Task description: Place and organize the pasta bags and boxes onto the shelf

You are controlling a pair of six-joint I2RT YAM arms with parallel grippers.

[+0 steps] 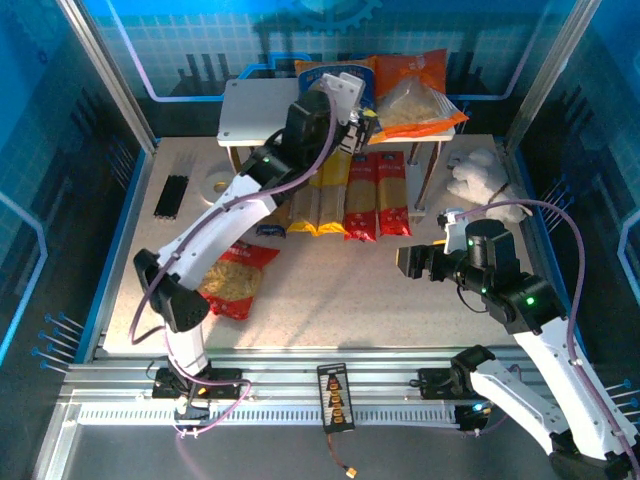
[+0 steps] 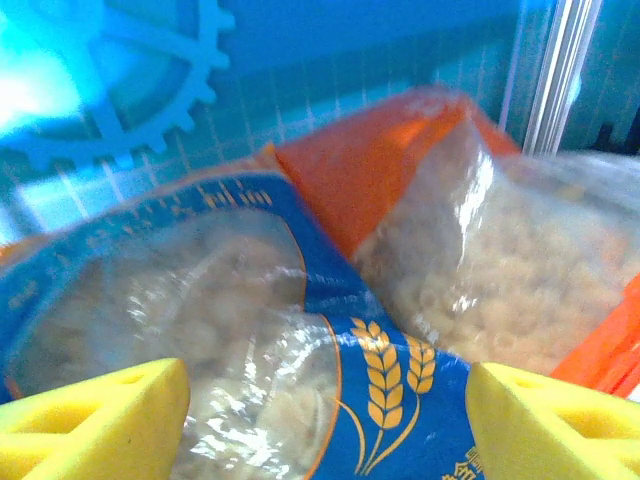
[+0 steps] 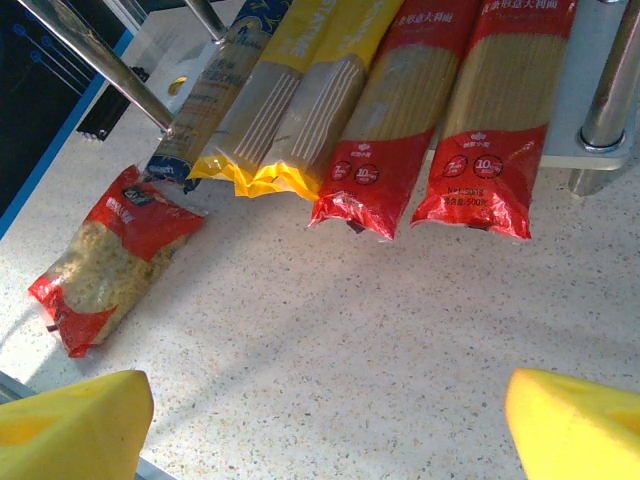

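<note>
On the top board of the shelf (image 1: 255, 110) lie a blue bag (image 1: 325, 72) and an orange bag (image 1: 418, 88). My left gripper (image 1: 360, 128) hovers at the blue bag's near end. In the left wrist view the yellow fingers (image 2: 100, 420) of the left gripper (image 2: 330, 435) stand wide apart on either side of the blue bag (image 2: 250, 330), with the orange bag (image 2: 480, 250) behind. Several pasta boxes (image 3: 400, 110) lie side by side on the lower board. The red bag (image 1: 237, 280) lies on the table. My right gripper (image 1: 410, 262) hangs open over bare table.
A white plush toy (image 1: 480, 175) sits right of the shelf. A black stick bundle (image 1: 172, 195) lies at the far left. The shelf's metal posts (image 3: 615, 80) stand close to the box ends. The red bag (image 3: 105, 260) lies left of the right gripper (image 3: 325, 430).
</note>
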